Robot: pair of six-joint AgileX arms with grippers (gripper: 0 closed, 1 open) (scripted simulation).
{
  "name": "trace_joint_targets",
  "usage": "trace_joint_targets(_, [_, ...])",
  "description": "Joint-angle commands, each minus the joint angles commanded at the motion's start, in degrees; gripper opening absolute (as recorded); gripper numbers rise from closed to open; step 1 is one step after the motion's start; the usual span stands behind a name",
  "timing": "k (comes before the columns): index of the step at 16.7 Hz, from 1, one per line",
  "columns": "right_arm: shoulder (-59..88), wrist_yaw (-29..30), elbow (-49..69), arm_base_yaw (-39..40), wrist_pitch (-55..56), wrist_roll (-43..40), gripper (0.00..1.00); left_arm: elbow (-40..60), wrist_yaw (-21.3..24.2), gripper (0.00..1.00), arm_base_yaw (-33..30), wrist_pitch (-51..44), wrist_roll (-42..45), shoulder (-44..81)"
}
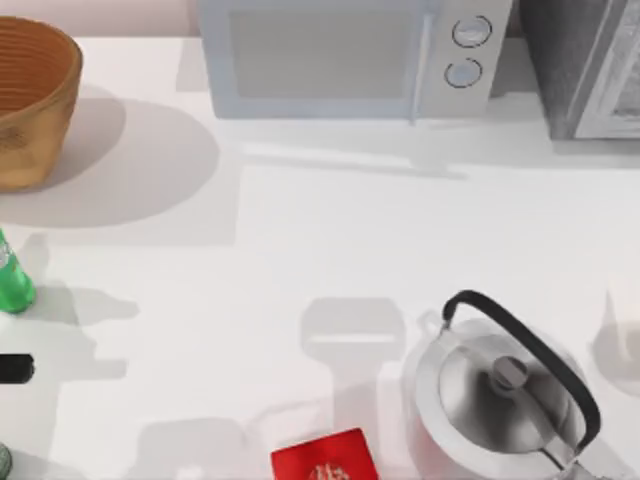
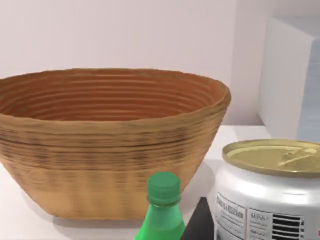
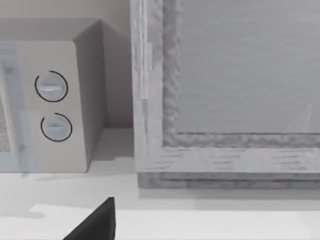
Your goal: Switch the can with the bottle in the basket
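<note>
The brown basket [image 1: 30, 100] stands at the table's far left corner, and the part of its inside [image 2: 110, 95] that shows holds nothing. The green bottle [image 1: 12, 282] stands upright at the left edge, nearer the front than the basket; its cap [image 2: 163, 189] is in front of the basket wall. The white can [image 2: 270, 195] with its gold-tan top looms very close in the left wrist view, beside the bottle. A dark part of my left gripper [image 2: 200, 222] lies against the can; the same gripper [image 1: 15, 368] pokes in at the left edge. My right gripper [image 3: 95, 222] is a dark corner facing the back right.
A microwave [image 1: 350, 55] stands at the back centre and a grey cabinet [image 1: 590, 65] at the back right. A metal kettle [image 1: 500, 400] with a black handle sits at the front right, and a flat red box [image 1: 325, 458] at the front centre.
</note>
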Motion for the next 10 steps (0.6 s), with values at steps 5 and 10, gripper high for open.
trace_joint_targets(5, [0.0, 0.0, 0.0, 0.0, 0.0, 0.0, 1.0, 4.46, 3.3, 0.0, -2.06, 4.35, 2.01, 6.95])
trace_joint_targets(10, [0.0, 0.0, 0.0, 0.0, 0.0, 0.0, 1.0, 13.33, 11.14, 0.0, -5.94, 13.37, 4.58, 24.48])
